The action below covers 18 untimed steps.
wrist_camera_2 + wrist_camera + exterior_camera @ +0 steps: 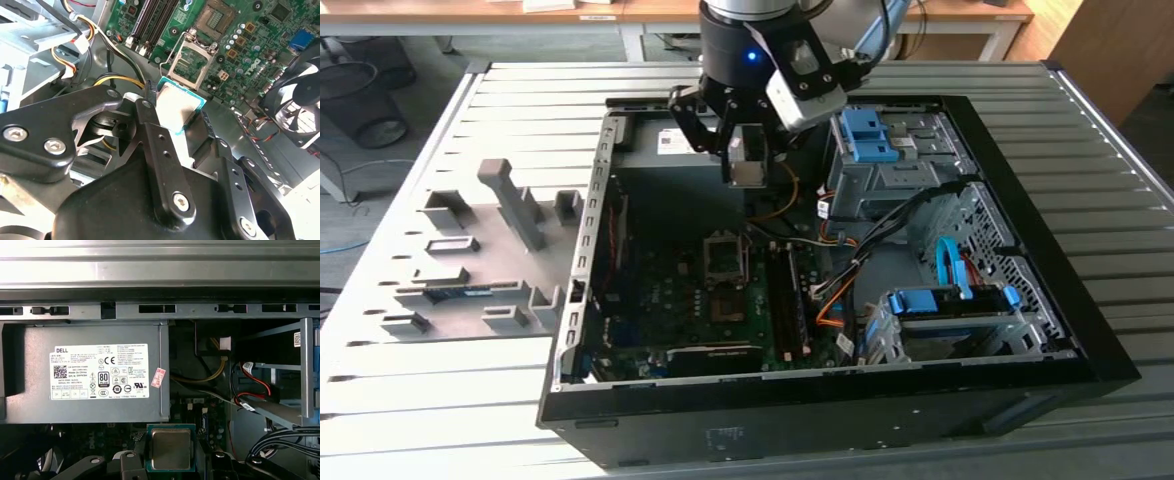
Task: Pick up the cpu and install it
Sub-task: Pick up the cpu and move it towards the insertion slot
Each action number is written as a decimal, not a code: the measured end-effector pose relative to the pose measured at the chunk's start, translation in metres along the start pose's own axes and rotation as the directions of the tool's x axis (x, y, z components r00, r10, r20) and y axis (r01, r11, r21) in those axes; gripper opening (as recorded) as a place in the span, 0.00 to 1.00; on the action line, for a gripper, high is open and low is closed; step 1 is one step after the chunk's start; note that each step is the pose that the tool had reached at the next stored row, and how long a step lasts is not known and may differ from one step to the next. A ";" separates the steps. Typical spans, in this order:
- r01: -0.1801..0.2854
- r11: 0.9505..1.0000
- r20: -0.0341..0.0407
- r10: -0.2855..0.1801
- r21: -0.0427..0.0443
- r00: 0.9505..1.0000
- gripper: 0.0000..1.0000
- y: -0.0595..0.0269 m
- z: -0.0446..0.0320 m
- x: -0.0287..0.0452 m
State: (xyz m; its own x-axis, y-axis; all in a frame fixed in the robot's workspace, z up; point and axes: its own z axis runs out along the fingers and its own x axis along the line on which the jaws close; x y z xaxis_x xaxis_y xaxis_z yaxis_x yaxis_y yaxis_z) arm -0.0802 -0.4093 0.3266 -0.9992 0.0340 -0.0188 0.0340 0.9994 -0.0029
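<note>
1. Slatted metal tabletop carries the open PC case.
2. I see claw clamped on cpu by its edges.
3. Cpu hangs over case interior, near PSU, apart from mobo socket.

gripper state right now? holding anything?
The gripper: shut on the cpu, chip clamped between its fingers over the open computer case.

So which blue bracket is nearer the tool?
The upper blue bracket, beside the tool holding the cpu; the other bracket lies lower in the exterior view.
</note>
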 end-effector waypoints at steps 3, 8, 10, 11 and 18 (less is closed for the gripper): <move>0.000 1.000 0.000 0.000 0.000 1.000 0.47 0.0000 0.0018 -0.0007; 0.000 1.000 0.000 0.000 0.000 1.000 0.47 -0.0001 0.0047 -0.0017; 0.000 1.000 0.000 0.000 0.000 1.000 0.47 -0.0002 0.0058 -0.0021; 0.000 1.000 0.000 0.000 0.000 1.000 0.47 -0.0002 0.0064 -0.0024; 0.000 1.000 0.000 0.000 0.000 1.000 0.47 -0.0003 0.0103 -0.0037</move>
State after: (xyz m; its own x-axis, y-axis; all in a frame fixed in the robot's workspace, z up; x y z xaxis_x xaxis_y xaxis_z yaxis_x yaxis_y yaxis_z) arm -0.0763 -0.4098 0.3164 -0.9992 0.0340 -0.0188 0.0340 0.9994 -0.0029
